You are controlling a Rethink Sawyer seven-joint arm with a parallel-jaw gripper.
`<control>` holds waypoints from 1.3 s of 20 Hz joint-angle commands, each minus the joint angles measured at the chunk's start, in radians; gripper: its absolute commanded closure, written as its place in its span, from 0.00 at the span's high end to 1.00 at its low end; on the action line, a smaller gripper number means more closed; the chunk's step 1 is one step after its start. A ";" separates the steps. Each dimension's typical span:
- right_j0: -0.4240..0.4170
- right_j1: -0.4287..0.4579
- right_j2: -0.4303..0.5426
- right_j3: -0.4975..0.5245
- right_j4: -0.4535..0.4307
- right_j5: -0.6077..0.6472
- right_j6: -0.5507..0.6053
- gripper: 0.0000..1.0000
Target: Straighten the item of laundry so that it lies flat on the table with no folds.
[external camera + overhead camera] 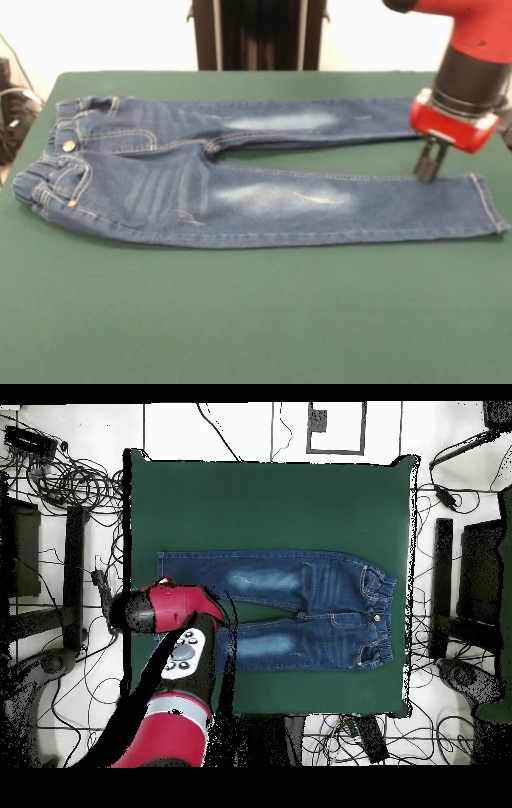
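The blue denim jeans [240,188] lie spread out on the dark green table [240,320], waistband to the left and both legs stretched to the right. The elastic waistband looks slightly bunched. My gripper [430,170] stands at the right end, its tips down at the gap between the two legs, close to the near leg's cuff. The fingers [422,165] look shut, with no cloth seen lifted between them. The red wrist hides the far leg's cuff. In the overhead view the jeans [290,609] lie with the waist to the right, and the red arm [170,609] covers the lower leg's cuff and the gripper.
Green table [260,504] extends well beyond the jeans at the front and back. Cables [70,484] and dark equipment [480,574] lie on the floor around the table's edges.
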 commanded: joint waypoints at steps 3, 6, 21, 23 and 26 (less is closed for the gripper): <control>-0.123 -0.089 0.097 0.188 -0.114 -0.027 -0.041 0.00; -0.134 -0.109 0.112 0.196 -0.132 -0.013 -0.029 0.00; -0.311 -0.168 0.191 0.142 -0.290 0.056 -0.185 0.00; -0.353 -0.167 0.208 0.123 -0.324 0.055 -0.217 0.00; -0.426 -0.165 0.246 0.094 -0.369 0.086 -0.269 0.00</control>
